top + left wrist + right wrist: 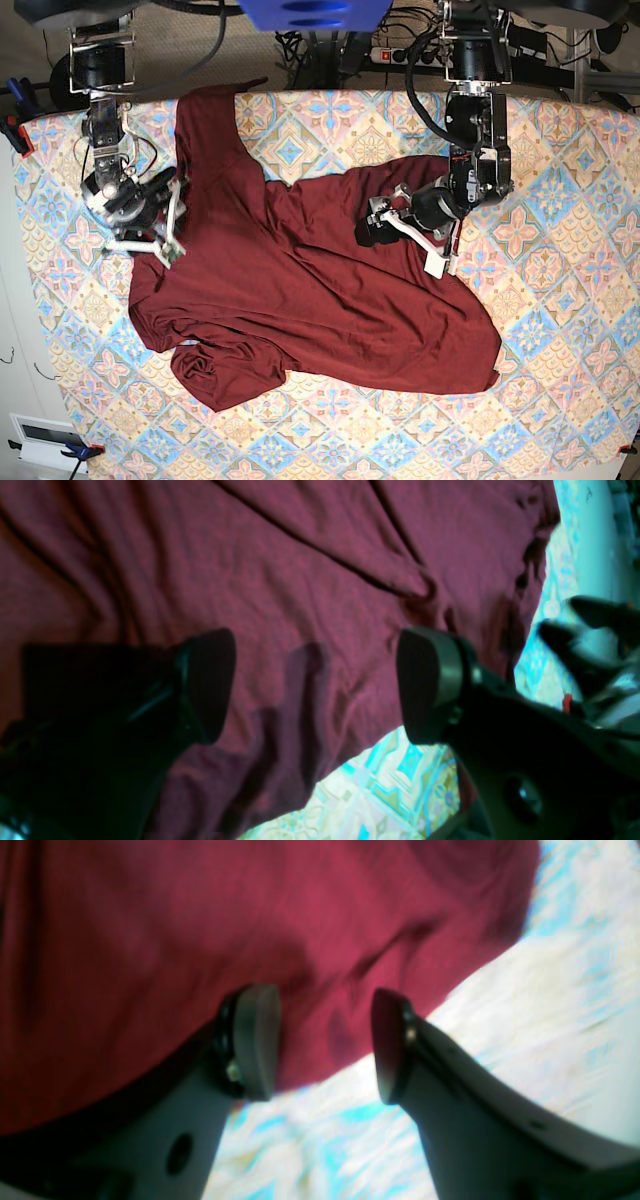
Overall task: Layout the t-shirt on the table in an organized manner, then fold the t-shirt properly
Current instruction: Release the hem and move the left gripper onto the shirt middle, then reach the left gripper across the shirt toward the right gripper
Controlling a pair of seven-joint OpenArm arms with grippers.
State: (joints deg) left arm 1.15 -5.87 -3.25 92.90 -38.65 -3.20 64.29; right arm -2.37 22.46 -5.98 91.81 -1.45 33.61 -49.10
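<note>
Spreading across the whole base view, the wide rectangular table (560, 330) wears a cloth of pastel blue, pink and cream diamond tiles. The large dark maroon short-sleeved jersey t-shirt (300, 300) lies rumpled over its middle, one part reaching toward the far edge, one corner bunched near the front. The left gripper (408, 238) hangs above the shirt's far edge, its jaws released and wide apart with wrinkled fabric showing between them, nothing grasped. The right gripper (172, 218) sits at the shirt's opposite border, jaws likewise parted and empty, straddling the line where maroon cloth meets patterned tablecloth.
</note>
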